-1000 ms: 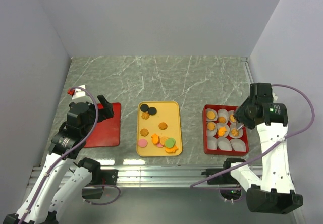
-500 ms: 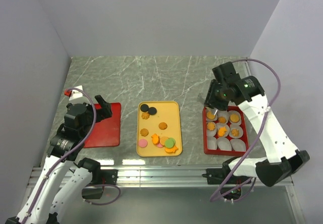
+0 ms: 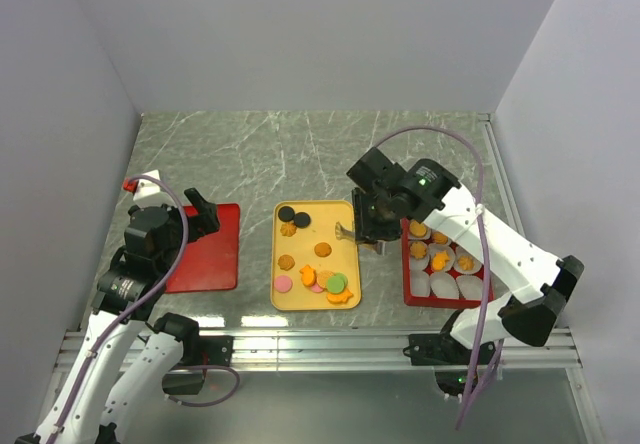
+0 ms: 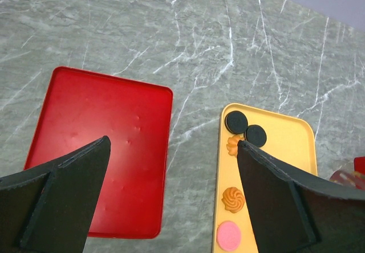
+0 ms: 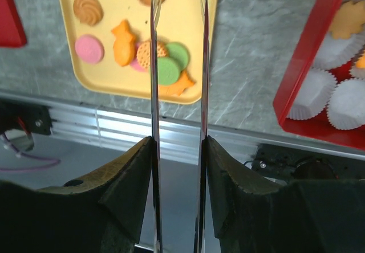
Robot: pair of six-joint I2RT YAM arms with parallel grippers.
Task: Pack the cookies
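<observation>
The cookies (image 3: pixel 323 282) lie on a yellow tray (image 3: pixel 345 211): two black rounds (image 3: pixel 292 216) at the far end, orange, pink and green ones piled near the front. More orange cookies (image 3: pixel 440 257) sit in white paper cups in a red box (image 3: pixel 408 269). My right gripper (image 3: pixel 347 231) hovers over the tray's right edge. Its two thin metal blades stand apart with nothing between them, above the green cookie (image 5: pixel 178 53) in the right wrist view (image 5: pixel 178 2). My left gripper (image 4: pixel 173 145) is wide open and empty, above a flat red tray (image 4: pixel 97 150).
The flat red tray (image 3: pixel 212 254) lies left of the yellow tray. Several paper cups (image 5: pixel 311 88) in the red box's near row hold nothing. The aluminium rail (image 3: pixel 300 349) runs along the table's near edge.
My right arm has swung left, from over the red box to the yellow tray's right edge. My left arm has hardly moved.
</observation>
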